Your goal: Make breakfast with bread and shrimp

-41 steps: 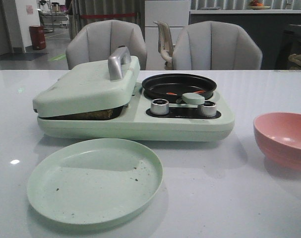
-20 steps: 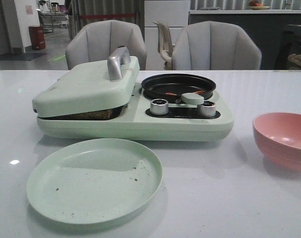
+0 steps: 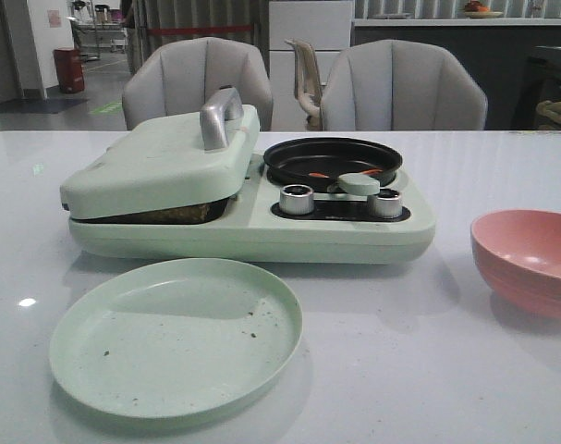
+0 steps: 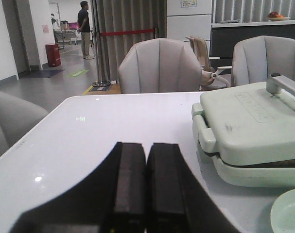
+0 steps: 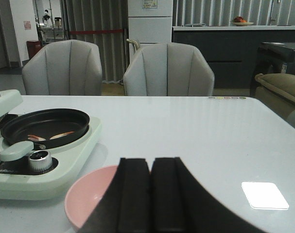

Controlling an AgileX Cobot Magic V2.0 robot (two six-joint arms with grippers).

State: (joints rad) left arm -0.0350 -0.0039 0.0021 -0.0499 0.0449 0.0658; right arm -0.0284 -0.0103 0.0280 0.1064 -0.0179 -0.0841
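Note:
The bread (image 3: 180, 213) shows only as a brown edge in the gap under the closed lid (image 3: 169, 153) of the pale green breakfast maker; the left wrist view shows the same sliver (image 4: 282, 164). The shrimp (image 3: 319, 174) are small orange-red pieces lying in the black pan (image 3: 334, 157) on the maker's right side, and they also show in the right wrist view (image 5: 61, 135). My left gripper (image 4: 146, 145) is shut and empty over the table, left of the maker. My right gripper (image 5: 151, 160) is shut and empty beside the pink bowl (image 5: 89, 194). Neither gripper shows in the front view.
An empty pale green plate (image 3: 176, 335) with a few crumbs lies in front of the maker. The pink bowl (image 3: 528, 259) stands at the right, empty. Two silver knobs (image 3: 298, 198) and a green pan handle (image 3: 359, 183) sit on the maker's front. Grey chairs (image 3: 197, 79) stand behind the table.

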